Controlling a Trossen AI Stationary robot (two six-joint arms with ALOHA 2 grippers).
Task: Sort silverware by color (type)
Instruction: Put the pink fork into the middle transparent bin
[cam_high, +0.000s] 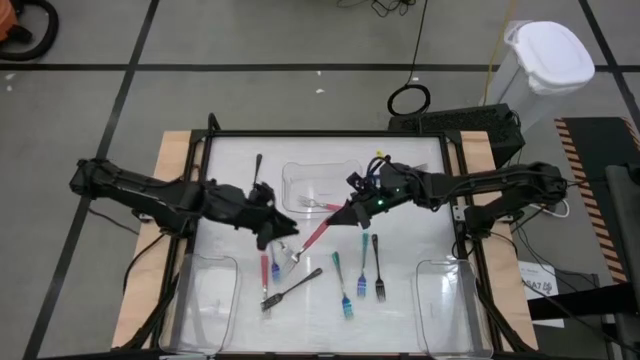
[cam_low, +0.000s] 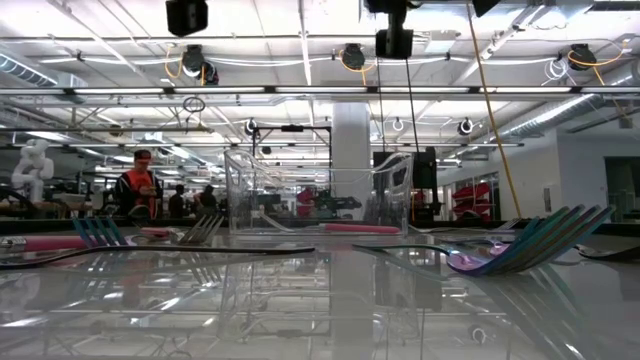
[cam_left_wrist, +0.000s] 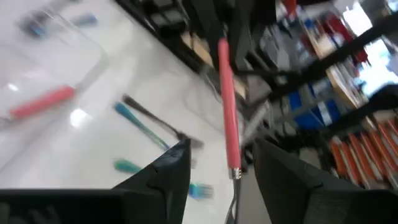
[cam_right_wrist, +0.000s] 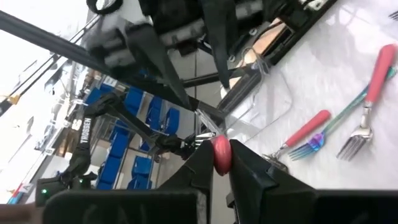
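Observation:
A pink-handled fork (cam_high: 318, 235) hangs slanted in the air over the table's middle. My right gripper (cam_high: 348, 212) is shut on its handle end. My left gripper (cam_left_wrist: 222, 146) is open. Its fingers stand on either side of the fork near the metal neck (cam_left_wrist: 235, 177), with a gap showing on both sides. More silverware lies flat on the table: a pink-handled fork (cam_high: 265, 268), a dark fork (cam_high: 292, 287), teal-handled forks (cam_high: 343, 290) (cam_high: 378, 268), and a dark utensil (cam_high: 258, 170) at the far left. My right gripper pinches the free end of the fork's pink handle (cam_right_wrist: 221, 152) between its two fingers. It comes nearly level from the table's right side. The fork slants away from the fingers toward my left gripper, its metal head (cam_high: 296, 254) lowest and clear of the table.
Three clear plastic trays stand on the table: one at the far middle (cam_high: 345, 170) with a pink-handled fork in it, one at the near left (cam_high: 205, 300) and one at the near right (cam_high: 445, 300). A white bin (cam_high: 545, 60) stands off the table at the far right.

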